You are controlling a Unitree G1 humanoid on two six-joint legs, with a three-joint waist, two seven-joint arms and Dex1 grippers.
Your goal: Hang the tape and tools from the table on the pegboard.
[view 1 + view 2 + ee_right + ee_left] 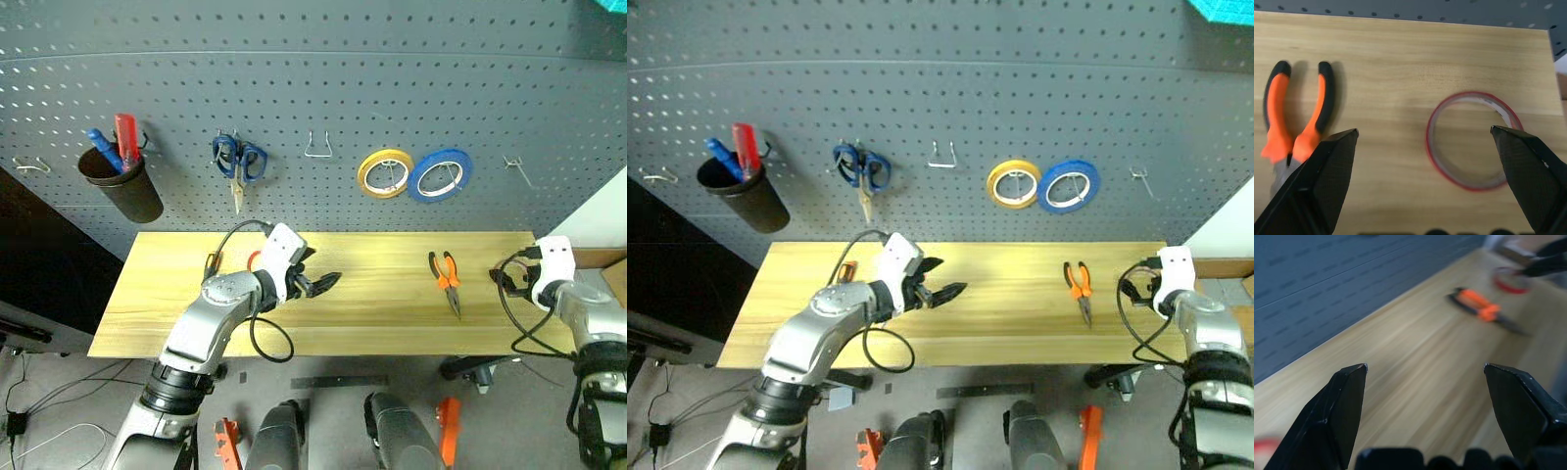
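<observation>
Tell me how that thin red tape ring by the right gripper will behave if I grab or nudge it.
The red tape ring lies flat on the table, so it probably won't roll. It looks thin-walled and hollow, so likely light, apt to slide when pushed and to flex if squeezed. The right gripper is open above it, the pliers lying alongside.

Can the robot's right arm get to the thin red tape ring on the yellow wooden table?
Probably yes. The right tool is open, and the thin red tape ring lies flat just ahead of it on the pale yellow wooden table, with nothing between them.
</observation>
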